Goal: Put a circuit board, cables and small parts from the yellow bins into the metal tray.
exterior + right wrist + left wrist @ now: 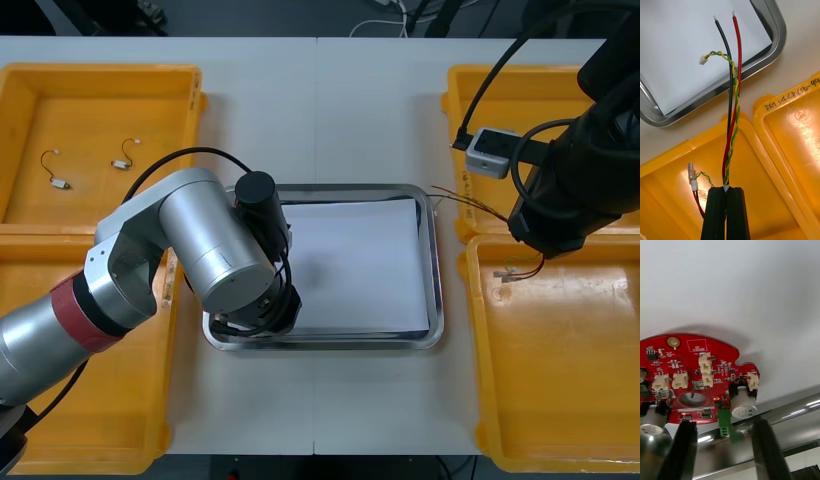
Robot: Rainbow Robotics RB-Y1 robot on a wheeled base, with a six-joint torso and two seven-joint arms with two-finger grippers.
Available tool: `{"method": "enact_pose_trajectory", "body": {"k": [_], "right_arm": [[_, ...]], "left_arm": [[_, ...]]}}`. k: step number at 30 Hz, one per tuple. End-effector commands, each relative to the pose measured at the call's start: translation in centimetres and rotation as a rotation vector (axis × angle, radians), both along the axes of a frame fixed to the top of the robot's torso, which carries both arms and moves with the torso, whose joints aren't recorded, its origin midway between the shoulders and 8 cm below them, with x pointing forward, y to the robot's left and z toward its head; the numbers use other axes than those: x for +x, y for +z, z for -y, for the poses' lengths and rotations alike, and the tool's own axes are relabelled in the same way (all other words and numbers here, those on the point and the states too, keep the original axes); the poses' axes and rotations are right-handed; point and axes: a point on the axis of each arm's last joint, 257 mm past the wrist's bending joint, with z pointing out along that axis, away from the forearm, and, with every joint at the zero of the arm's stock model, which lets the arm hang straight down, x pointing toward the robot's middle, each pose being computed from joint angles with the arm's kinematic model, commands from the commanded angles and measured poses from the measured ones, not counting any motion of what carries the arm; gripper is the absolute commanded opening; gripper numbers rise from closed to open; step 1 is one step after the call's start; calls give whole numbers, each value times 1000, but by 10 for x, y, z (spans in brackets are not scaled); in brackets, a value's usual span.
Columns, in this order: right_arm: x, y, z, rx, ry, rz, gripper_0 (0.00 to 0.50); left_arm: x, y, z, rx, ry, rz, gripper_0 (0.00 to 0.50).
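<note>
A round red circuit board lies on the white inside of the metal tray, near its left front corner. Its near edge reaches the shiny rim. My left gripper stands open just short of that edge, under the left wrist in the front view. My right gripper is shut on a bundle of cables: red, black and twisted yellow-green. It hangs over the near right bin. The bundle's free ends reach over the tray's right edge.
Two short black cables lie in the far left yellow bin. The bundle's short connector ends dangle beside my right fingers above the bin floor. The far right bin adjoins the near one.
</note>
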Motion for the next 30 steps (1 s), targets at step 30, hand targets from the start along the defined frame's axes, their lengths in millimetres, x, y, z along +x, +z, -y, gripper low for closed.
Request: {"method": "enact_pose_trajectory", "body": {"k": [30], "right_arm": [[4, -14, -77, 28, 133, 7, 0]], "left_arm": [[4, 103, -23, -94, 88, 103, 500]]}}
